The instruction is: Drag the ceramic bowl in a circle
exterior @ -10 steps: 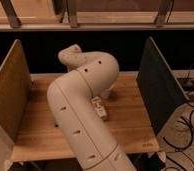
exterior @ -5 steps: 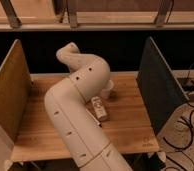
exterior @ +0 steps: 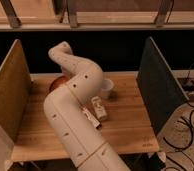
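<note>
**Fig. 1. Arm reaching over the table, seen from the one camera.**

**Q:** Where is the gripper, and what does it hold?

**A:** My gripper lies past the wrist bend at the far left of the table [exterior: 127, 125], hidden behind my own arm [exterior: 75, 107]. It is closed, but I cannot tell whether it holds anything.

**Q:** And the ceramic bowl?

**A:** The ceramic bowl [exterior: 56, 83] shows only as an orange-red sliver at my arm's left edge, near the tan side panel [exterior: 10, 95].

**Q:** What could go wrong?

**A:**
- A wide circle could drive the bowl into that panel, or round into the white cup [exterior: 106, 88] just right of my arm.
- A glossy rim probably slips under weak contact, so the bowl may lag or skid away.
- My forearm could brush the small white packet [exterior: 99, 109] lying beside it.
</note>
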{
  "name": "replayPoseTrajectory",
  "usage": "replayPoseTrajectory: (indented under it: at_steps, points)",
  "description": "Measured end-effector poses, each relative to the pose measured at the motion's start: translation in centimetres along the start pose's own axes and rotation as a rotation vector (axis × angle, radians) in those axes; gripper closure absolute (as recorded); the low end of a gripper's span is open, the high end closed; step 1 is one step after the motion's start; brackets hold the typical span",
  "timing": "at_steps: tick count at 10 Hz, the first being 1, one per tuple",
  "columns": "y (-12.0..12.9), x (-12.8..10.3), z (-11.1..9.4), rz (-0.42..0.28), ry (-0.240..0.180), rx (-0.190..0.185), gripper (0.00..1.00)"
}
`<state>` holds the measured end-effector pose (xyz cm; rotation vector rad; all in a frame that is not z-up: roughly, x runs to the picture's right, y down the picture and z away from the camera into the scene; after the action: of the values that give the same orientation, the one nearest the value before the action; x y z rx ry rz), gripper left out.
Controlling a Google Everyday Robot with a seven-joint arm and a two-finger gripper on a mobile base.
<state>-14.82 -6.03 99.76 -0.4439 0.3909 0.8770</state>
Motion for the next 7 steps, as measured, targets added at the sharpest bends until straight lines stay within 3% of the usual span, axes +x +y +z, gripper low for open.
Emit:
replayPoseTrajectory:
  at_steps: [1, 3, 7]
  points:
    - [1.8, 0.0, 0.1, -0.018, 0.0, -0.039, 1.0]
    - [2.8, 0.7, -0.3, -0.023, 0.005, -0.069, 1.0]
    - [0.4, 6.6, -2.2, 0.06, 0.106, -0.041, 1.0]
